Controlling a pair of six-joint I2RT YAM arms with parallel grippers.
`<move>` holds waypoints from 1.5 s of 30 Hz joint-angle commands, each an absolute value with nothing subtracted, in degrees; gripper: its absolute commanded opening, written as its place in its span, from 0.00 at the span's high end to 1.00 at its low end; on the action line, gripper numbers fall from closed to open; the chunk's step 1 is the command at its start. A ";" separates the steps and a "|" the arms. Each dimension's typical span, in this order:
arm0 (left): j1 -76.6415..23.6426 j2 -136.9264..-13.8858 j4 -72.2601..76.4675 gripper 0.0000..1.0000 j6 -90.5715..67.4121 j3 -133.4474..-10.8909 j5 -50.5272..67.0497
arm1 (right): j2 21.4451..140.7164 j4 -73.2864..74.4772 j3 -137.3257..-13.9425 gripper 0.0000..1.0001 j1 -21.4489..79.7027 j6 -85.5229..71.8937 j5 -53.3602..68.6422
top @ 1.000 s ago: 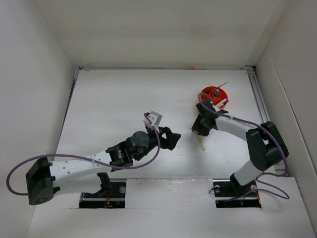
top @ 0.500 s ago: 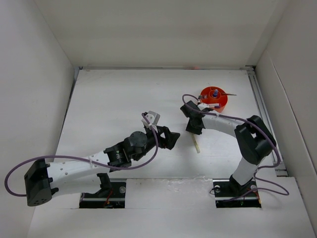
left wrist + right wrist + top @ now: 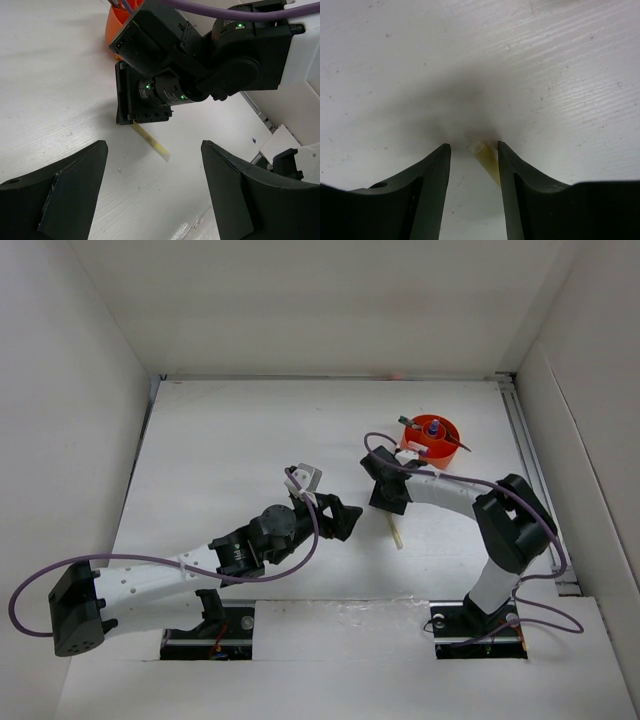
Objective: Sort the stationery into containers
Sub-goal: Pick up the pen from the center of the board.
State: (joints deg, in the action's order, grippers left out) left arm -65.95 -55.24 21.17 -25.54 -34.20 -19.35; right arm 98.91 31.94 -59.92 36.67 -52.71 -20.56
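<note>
Yellow pen (image 3: 489, 165): lies flat on the bench (image 3: 560, 75), near the orange holder (image 3: 432, 443) but apart from it. The holder already carries other stationery.
Right fingers (image 3: 430, 195): spread, tips down close to the bench, straddling one end of the pen. Nothing gripped yet.
Pen versus fingers: its end sits inside the gap but off-centre, hard against the finger on the right of my wrist view, with bare bench on the other side. The barrel runs back under my wrist at a slant, not square to the pads.
Left fingers (image 3: 75, 185): spread wide, hovering over the bench just beside the pen, holding nothing.
Step in hand: picking up the pen, as I judge it.
How to do it well: shift sideways to centre the barrel, turn my wrist so the pads close squarely across it, and take it further from the end.
Closing: gently, since a thin barrel may roll or squirt out.
Lift: straight up before heading to the holder.
</note>
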 commanded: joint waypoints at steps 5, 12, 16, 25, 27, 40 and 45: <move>-65.83 -55.10 22.68 0.28 -24.79 -34.19 -20.30 | 97.38 32.61 -58.01 0.52 38.50 -53.17 -16.79; -65.83 -55.63 22.68 0.28 -24.79 -34.19 -20.83 | 96.86 33.31 -56.70 0.54 38.50 -52.65 -17.49; -65.83 -55.63 22.68 0.28 -24.79 -34.19 -20.30 | 96.33 32.61 -56.69 0.65 37.27 -52.65 -16.79; -65.83 -55.63 22.68 0.28 -24.79 -34.19 -21.01 | 98.44 31.20 -59.76 1.00 35.43 -50.98 -14.77; -65.83 -55.63 22.68 0.28 -24.79 -34.19 -21.01 | 96.87 29.98 -59.77 1.00 34.72 -50.98 -13.37; -65.83 -56.16 23.20 0.28 -24.79 -34.19 -21.61 | 79.20 21.99 -67.67 1.00 26.38 -50.98 -7.47; -65.83 -56.16 23.82 0.28 -24.79 -33.66 -21.09 | 74.80 20.49 -70.93 1.00 20.84 -50.98 -11.15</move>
